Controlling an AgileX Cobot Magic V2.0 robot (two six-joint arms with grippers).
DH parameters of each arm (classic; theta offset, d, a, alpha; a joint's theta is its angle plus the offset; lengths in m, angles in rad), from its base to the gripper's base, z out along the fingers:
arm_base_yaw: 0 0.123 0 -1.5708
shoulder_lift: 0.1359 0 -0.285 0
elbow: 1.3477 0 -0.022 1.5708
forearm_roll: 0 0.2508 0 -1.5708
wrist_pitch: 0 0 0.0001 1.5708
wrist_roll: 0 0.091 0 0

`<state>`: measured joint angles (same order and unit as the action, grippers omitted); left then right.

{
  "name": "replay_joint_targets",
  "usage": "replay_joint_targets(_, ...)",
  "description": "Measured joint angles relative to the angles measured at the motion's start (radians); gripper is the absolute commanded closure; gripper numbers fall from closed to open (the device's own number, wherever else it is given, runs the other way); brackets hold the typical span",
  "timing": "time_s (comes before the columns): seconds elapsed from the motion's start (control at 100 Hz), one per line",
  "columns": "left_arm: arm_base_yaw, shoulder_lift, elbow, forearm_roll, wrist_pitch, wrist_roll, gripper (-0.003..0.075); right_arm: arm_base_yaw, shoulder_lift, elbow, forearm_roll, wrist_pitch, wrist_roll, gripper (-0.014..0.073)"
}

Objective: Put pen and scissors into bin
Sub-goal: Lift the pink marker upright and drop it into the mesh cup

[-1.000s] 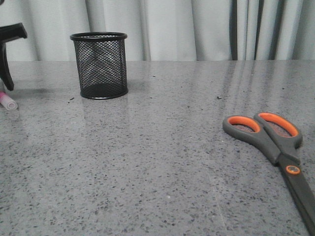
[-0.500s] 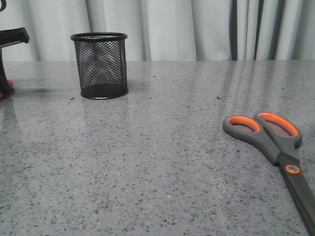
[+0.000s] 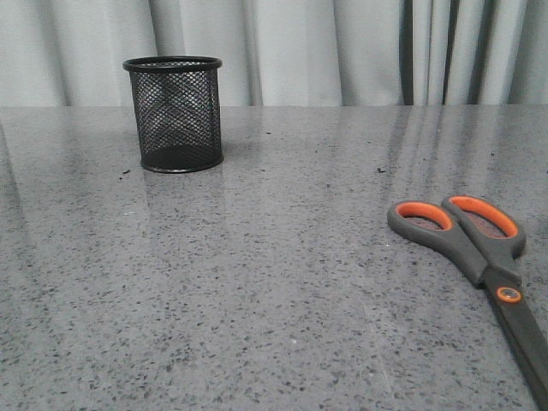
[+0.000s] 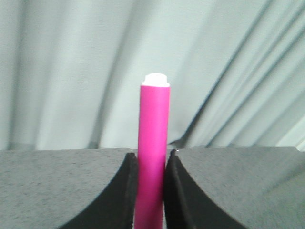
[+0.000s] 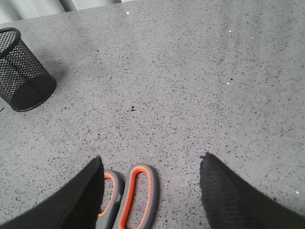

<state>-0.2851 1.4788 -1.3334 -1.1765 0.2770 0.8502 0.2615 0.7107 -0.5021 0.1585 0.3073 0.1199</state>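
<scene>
In the left wrist view my left gripper (image 4: 151, 162) is shut on the magenta pen (image 4: 153, 143), which stands up between the fingers with its whitish end on top. Neither shows in the front view. The black mesh bin (image 3: 174, 114) stands upright at the far left of the table; it also shows in the right wrist view (image 5: 23, 71). The scissors (image 3: 476, 253) lie flat at the front right, closed, handles toward the back. My right gripper (image 5: 151, 164) is open above the scissors' orange-lined loops (image 5: 135, 193); it does not touch them.
The grey speckled table (image 3: 274, 282) runs back to pale curtains (image 3: 342, 51). A few dark specks lie on the table surface.
The left gripper and the pen were at the front view's far left edge one second ago; they have since moved out of that view. The scissors and bin have not moved.
</scene>
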Motion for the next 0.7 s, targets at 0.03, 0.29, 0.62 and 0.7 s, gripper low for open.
replay_joint_targets(0.03,-0.016,0.011,0.000,-0.013,-0.013,0.025,0.0738,0.000,0.000,0.000,0.000,-0.002,0.000,0.0195)
replay_joint_targets(0.29,-0.062,0.129,0.008,-0.036,-0.047,0.099,0.0738,0.000,0.000,0.000,0.002,0.009,0.000,0.0195)
replay_joint_targets(0.62,-0.062,0.229,0.009,-0.019,0.012,0.110,0.0738,0.000,0.000,0.000,0.002,0.040,0.000,0.0195)
replay_joint_targets(0.7,-0.062,0.233,0.009,0.006,0.015,0.112,0.0724,0.000,0.000,0.000,0.002,0.044,0.000,0.0195)
